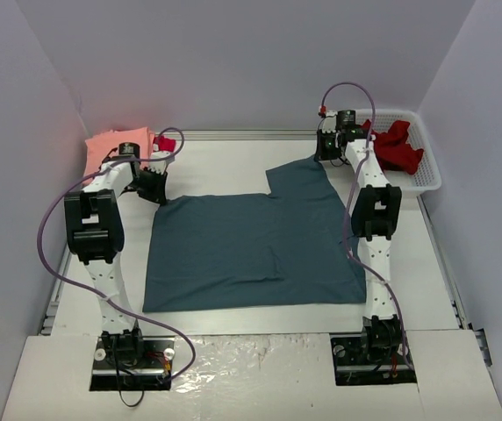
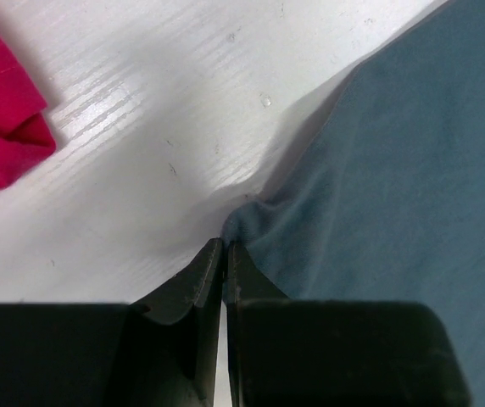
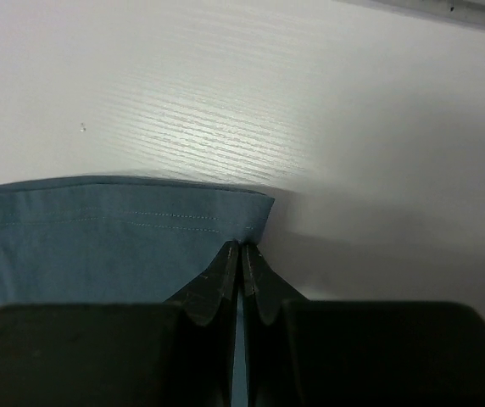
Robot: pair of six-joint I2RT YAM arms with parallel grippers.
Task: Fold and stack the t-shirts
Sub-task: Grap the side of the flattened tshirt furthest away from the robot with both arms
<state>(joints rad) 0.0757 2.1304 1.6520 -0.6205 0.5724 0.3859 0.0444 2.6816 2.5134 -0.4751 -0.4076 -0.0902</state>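
Cloth takes up the middle of the tabletop: the blue shirt lies partly folded, its near edge at 6 o'clock in front of the arm bases and its body running back toward 12. At about 10 o'clock the left pincer is closed almost completely on the shirt's far-left corner, where the wrist view shows the fabric puckering right at the tips. At about 1 o'clock the right pincer is clamped just as narrowly on the stitched hem of the sleeve. The step in hand looks like a later fold, bringing the far edge over toward the near edge. To do it well, both arms should lift together, keep the edge taut between them, travel at equal pace, and lay it down square with the near edge. Uneven pull would skew the fold or slip a corner free. Farther back, at 10 to 11 o'clock, the pink shirt lies folded on the tabletop, apart from the blue one. At 2 o'clock the white basket holds the red shirts, crumpled in a heap. How many are there I cannot tell.
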